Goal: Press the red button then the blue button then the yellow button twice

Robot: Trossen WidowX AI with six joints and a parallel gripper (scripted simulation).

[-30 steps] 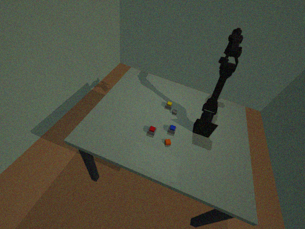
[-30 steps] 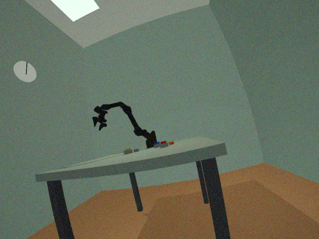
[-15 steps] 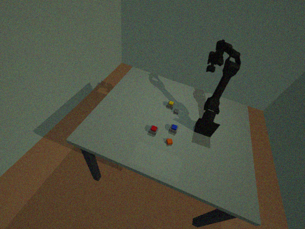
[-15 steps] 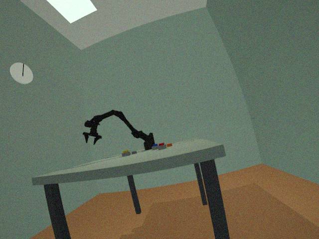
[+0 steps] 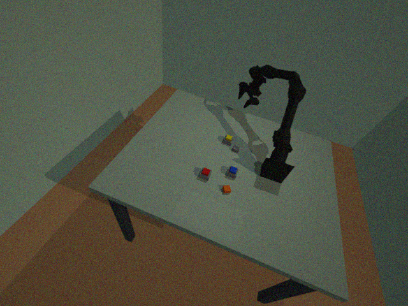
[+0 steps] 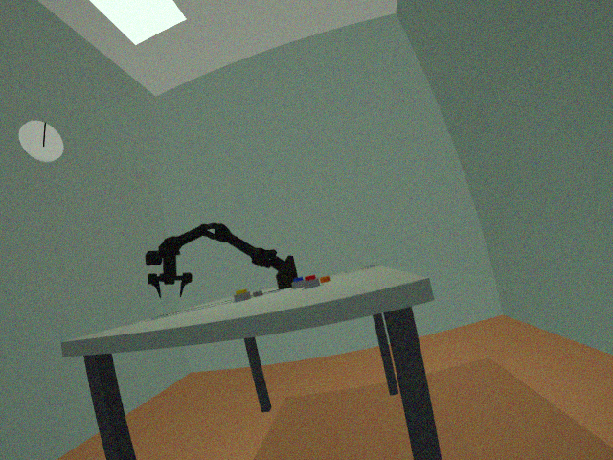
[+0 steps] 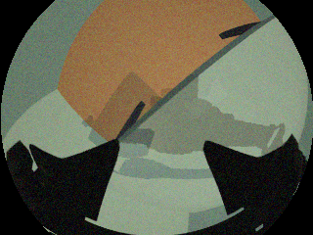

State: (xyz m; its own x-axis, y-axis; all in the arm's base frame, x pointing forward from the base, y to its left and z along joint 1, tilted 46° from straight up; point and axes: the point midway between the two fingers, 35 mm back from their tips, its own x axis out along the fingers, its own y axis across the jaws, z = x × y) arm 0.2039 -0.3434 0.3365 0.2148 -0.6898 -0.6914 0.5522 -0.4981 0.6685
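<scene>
The red button (image 5: 206,171) (image 6: 309,278) sits on a grey base at the table's middle. The blue button (image 5: 233,170) (image 6: 297,279) is beside it, nearer the arm's base. The yellow button (image 5: 229,138) (image 6: 240,291) stands apart, farther back in the top view. All three caps stand up from their bases. My gripper (image 5: 241,102) (image 6: 170,297) (image 7: 162,146) is open and empty, high above the table and away from all three buttons. No button shows in the wrist view.
A small grey block (image 5: 235,149) (image 6: 258,293) lies near the yellow button. An orange block (image 5: 226,189) (image 6: 325,279) lies near the blue and red buttons. The arm's base (image 5: 276,170) (image 6: 285,278) stands on the table (image 5: 263,227) (image 6: 197,332). The arm casts shadows across the table.
</scene>
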